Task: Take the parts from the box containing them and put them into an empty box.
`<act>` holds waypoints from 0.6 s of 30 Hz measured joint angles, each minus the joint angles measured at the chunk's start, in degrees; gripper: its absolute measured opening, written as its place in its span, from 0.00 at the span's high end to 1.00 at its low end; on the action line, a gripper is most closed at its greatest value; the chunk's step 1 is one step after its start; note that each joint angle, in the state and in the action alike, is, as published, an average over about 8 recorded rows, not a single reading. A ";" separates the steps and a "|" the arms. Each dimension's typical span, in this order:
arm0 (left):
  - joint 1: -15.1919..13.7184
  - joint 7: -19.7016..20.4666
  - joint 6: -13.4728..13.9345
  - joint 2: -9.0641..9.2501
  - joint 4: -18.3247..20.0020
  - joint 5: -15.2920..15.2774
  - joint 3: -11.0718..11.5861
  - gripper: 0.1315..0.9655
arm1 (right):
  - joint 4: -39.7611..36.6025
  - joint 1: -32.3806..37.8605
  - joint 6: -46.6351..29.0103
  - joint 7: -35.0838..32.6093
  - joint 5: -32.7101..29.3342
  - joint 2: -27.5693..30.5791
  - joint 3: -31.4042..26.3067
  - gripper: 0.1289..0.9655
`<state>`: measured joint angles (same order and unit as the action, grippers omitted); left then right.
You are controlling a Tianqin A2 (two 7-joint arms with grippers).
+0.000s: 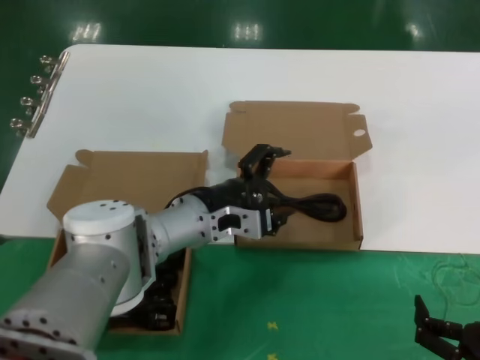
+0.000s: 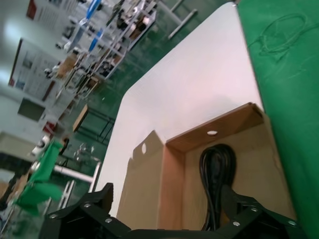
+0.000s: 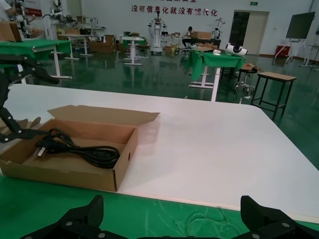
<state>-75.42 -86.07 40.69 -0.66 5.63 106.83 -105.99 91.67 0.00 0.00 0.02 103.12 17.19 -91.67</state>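
The left arm reached forward and across from the robot's left side, its silver links bent at the elbow, and its black left gripper [image 1: 264, 174] stood with its fingers spread apart, one finger [image 1: 259, 156] raised higher than the rest of the hand. The right arm hung back low at the robot's right, parked near the body. Only the right gripper [image 1: 447, 334] showed there, its dark fingers [image 3: 269, 223] splayed wide and holding nothing.
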 joint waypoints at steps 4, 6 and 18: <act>3.11 3.57 -1.68 -0.68 3.54 -0.15 0.59 0.29 | 0.00 0.00 0.00 0.00 0.01 0.00 0.00 0.00; 4.89 5.61 -2.64 -1.07 5.58 -0.24 0.93 0.23 | 0.00 0.00 0.00 0.00 0.01 0.00 0.00 0.00; 17.15 19.54 -9.25 -3.76 19.51 -0.84 3.25 0.05 | 0.00 0.00 0.00 0.00 0.00 0.00 0.00 0.00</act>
<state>-58.28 -66.54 31.45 -4.42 25.14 105.99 -102.74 91.67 0.00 0.00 0.02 103.12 17.19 -91.67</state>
